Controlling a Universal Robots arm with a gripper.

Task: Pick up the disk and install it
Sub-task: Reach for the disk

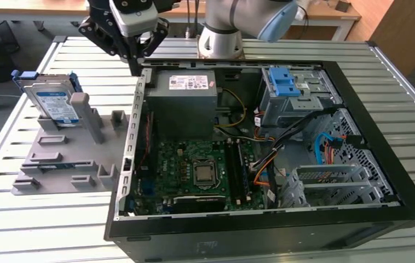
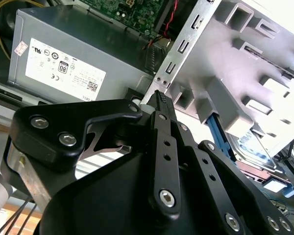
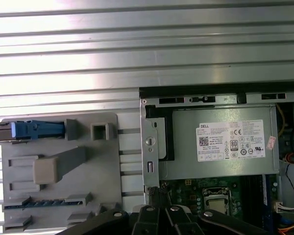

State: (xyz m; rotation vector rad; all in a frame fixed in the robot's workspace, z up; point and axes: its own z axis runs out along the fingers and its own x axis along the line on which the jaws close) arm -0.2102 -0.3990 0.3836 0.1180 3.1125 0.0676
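Disk (image 1: 52, 103) pickup is looking like the step in hand, and it is not yet under way, since nothing is being carried.

A slatted metal table (image 1: 17, 219) is bearing everything. An open computer case (image 1: 390, 186) is lying on its side on the table, taking up the exterior view's right, with its board and cables showing. Just beside the case, toward the exterior view's left, a grey holding fixture (image 1: 61, 164) is lying flat on the slats. Inside the case, a grey power supply box (image 1: 185, 104) with a white sticker is sitting in the far corner. A drive cage carrying a blue latch (image 1: 286, 85) is sitting further toward the exterior view's right.

The disk is standing propped nearly upright at the far end of the fixture, just beside a grey post (image 1: 81, 107). Its label is facing the exterior camera and its blue carrier frame is wrapping its edges.

The gripper (image 1: 135, 64) is hovering over the case wall by the power supply box, near the disk but apart from it. In both wrist views the fingers (image 2: 159, 127) are lying closed together, tip to tip, and gripping nothing.

As I judge it, taking the disk is calling for the fingers to part enough to span it. It is also calling for the arm to be travelling toward the exterior view's left, lining up over the disk's upper edge while clearing the post.
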